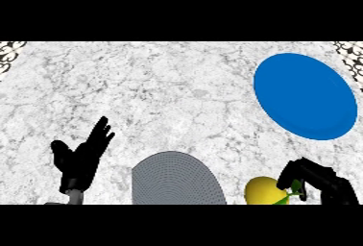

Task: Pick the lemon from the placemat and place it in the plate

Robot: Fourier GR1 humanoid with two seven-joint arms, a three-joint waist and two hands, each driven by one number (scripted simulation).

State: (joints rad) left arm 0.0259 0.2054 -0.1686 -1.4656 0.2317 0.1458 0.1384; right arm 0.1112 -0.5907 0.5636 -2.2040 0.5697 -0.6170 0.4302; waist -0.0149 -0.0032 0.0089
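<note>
1. Now, look low at the right of your head view: the lemon (264, 190) sits at the bottom edge, a yellow fruit with a bit of green at its lower right side.
2. Your right hand (312, 177) is just beside the lemon on its right, fingers curled downward, with the fingertips touching or nearly touching the fruit's upper right side. You cannot tell from this view whether the fingers actually clasp it.
3. The lemon is off the placemat (175, 180), the grey ribbed oval at bottom centre; a strip of bare counter (163, 91) shows between the two.
4. The plate (305, 96) is blue and lies at the upper right, well apart from the lemon, with nothing on it.
5. Your left hand (81, 158) shows at the lower left, fingers straight and pointing up, thumb spread to the side, resting and holding nothing. It is near the placemat's left edge but not touching it.
6. The counter is a mottled white and grey stone surface.
</note>
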